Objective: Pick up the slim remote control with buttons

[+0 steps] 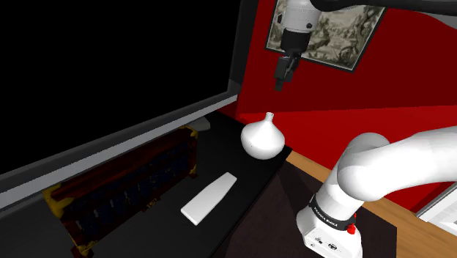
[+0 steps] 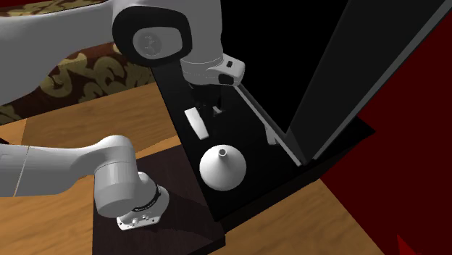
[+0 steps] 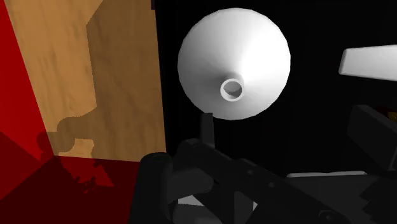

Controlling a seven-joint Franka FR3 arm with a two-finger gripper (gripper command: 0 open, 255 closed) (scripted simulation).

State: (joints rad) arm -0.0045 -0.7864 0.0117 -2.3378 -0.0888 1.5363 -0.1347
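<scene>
Remote control (image 1: 209, 198) untouched near worktop's (image 1: 227, 150) robot-side edge; your claw (image 1: 281, 83) high above vase (image 1: 262, 137), open-or-closed state unreadable. Approach, grasp, lift remain.

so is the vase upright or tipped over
Upright: the vase sits on its round base with its narrow neck pointing straight up.

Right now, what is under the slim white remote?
The slim white remote lies flat on the black tabletop. Nothing else shows beneath it, though its own body covers that patch.
</scene>
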